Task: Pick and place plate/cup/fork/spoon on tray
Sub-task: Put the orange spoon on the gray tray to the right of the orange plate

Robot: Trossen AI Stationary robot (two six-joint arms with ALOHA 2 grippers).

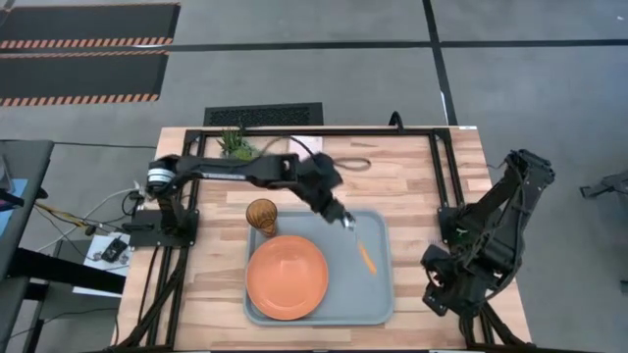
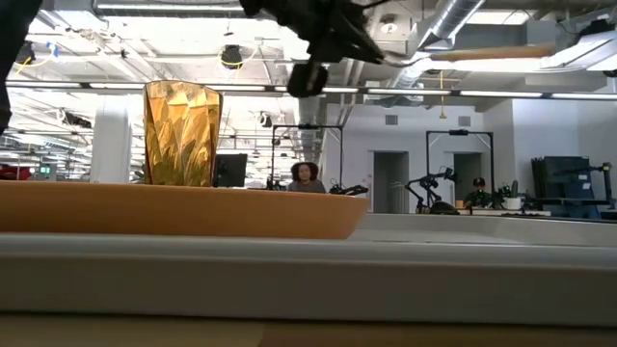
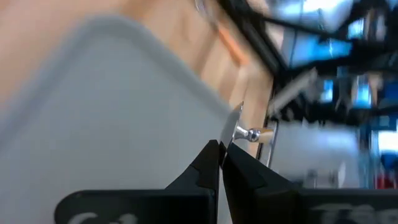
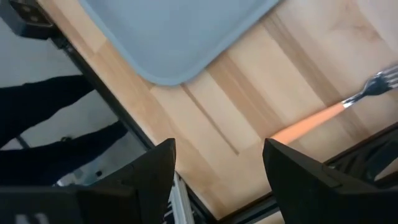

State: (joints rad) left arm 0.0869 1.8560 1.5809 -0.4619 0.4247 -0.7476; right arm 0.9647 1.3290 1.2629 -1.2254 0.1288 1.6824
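Observation:
The orange plate [image 1: 287,277] lies on the pale blue-grey tray [image 1: 378,299]. The amber cup [image 1: 262,216] stands upright in the tray's far left corner and also shows in the low view [image 2: 181,133]. My left gripper [image 1: 345,221] is over the tray's far right part, shut on the spoon [image 1: 365,257]. The fork [image 4: 348,106] lies flat on the wooden table beside a tray corner [image 4: 168,68], below my right gripper [image 4: 217,168]. My right gripper is open and empty, and its arm is folded at the table's right [image 1: 481,255]. My left gripper pinches the spoon's silver bowl [image 3: 231,124] between its two fingertips [image 3: 211,158]; the bowl shows edge-on. The neck and the orange handle [image 3: 264,132] stick out beyond the fingers, toward the tray's near right [image 1: 368,263]. The gripper is high above the tray in the low view [image 2: 318,58].
A small green plant [image 1: 235,145] stands at the table's far left. Black frame rails [image 1: 446,176] run along the table's far and right sides. Bare tray floor [image 1: 348,294] lies right of the plate. People show far off in the room [image 2: 305,176].

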